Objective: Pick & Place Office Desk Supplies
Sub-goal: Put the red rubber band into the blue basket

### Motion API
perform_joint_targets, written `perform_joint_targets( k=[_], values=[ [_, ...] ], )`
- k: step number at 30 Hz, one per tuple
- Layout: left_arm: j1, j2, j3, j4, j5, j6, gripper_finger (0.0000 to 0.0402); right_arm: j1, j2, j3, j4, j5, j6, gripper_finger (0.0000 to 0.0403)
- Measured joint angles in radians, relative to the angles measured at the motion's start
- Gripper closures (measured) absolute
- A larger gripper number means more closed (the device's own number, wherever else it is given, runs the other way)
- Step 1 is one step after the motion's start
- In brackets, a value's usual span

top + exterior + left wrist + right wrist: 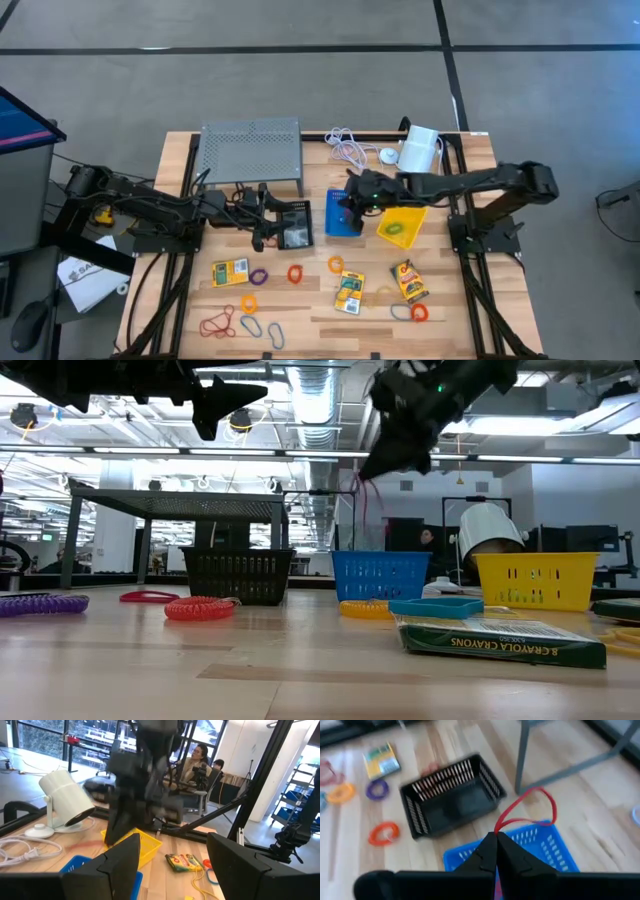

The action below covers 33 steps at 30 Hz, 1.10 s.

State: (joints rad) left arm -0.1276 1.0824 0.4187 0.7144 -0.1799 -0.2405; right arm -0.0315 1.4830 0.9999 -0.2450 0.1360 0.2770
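Wooden table (320, 320), loops and crayon packs scattered. My right gripper (496, 836) pinches a red loop (530, 810) above the blue bin (540, 845). Left gripper (268, 212) hovers released over the black bin (296, 224).

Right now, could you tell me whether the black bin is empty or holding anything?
Empty, apparently: the right wrist view shows the black bin with a bare dark floor, while the right gripper holds a red loop above the blue bin.

Wooden table (470, 330), three bins (296, 225), crayon packets (349, 291), scattered loops (217, 325)
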Motion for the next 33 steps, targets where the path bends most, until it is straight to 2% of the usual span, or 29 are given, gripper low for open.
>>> perform_joint_targets(
  k=[12, 28, 33],
  values=[
    [0.0, 0.0, 0.0, -0.017, -0.001, 0.0, 0.0175, -0.01, 0.159, 0.001, -0.027, -0.009, 0.003, 0.0403],
    [0.0, 0.0, 0.0, -0.03, -0.004, 0.002, 0.0175, -0.031, 0.153, 0.001, -0.118, -0.004, 0.011, 0.0403],
    [0.0, 0.0, 0.0, -0.021, -0.004, 0.046, 0.0175, -0.029, 0.153, 0.001, -0.115, -0.005, 0.012, 0.0403]
  ],
)
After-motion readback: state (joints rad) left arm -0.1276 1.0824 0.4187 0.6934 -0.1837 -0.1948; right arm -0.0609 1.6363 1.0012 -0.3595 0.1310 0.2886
